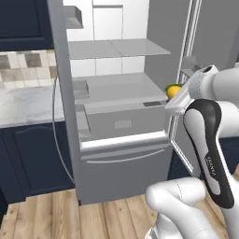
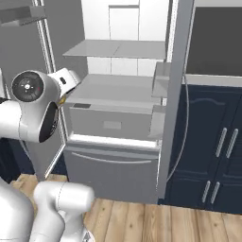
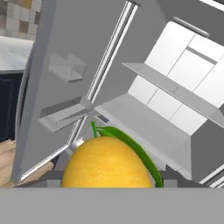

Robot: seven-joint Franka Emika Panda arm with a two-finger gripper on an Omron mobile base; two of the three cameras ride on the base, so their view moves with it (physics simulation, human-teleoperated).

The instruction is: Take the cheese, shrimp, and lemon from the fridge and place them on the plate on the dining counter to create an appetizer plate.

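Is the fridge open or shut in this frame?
Open. The fridge has both doors swung aside, baring its white inner walls, grey shelves and drawer in both base views.

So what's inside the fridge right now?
The fridge shows bare grey shelves and a drawer. The lemon sits at the gripper. Drawer insides are hidden.

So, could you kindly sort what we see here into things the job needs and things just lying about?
For the job:
- lemon, between the jaws of the gripper
- fridge, standing open

Lying about:
- worktop
- blue cupboards
- wooden floor
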